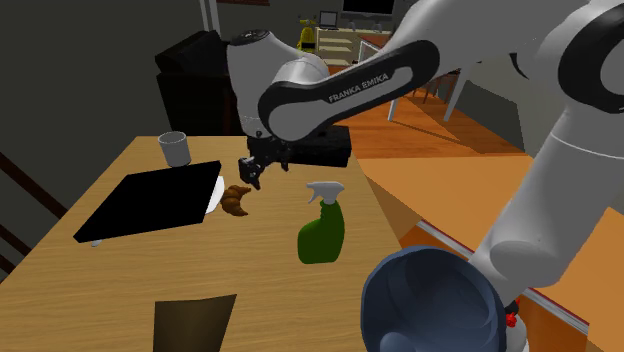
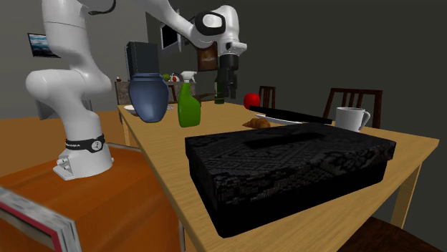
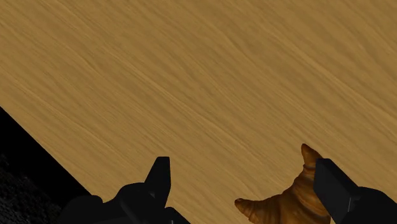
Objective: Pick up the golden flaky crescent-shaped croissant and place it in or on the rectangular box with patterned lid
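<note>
You see dim grey walls, a warmly, evenly lit table, and a box shaded almost black.

Golden-brown, flaky, crescent-shaped croissant is lying flat on the light wooden tabletop, both horns curving toward one side. Up close, the croissant is showing a ridged crust w/ one pointed tip sticking up. Black rectangular box w/ embossed patterned lid is resting flat on the same table, lid on. Box is sitting at the far edge in shoulder view, beyond the croissant, the two apart, not touching.
</note>
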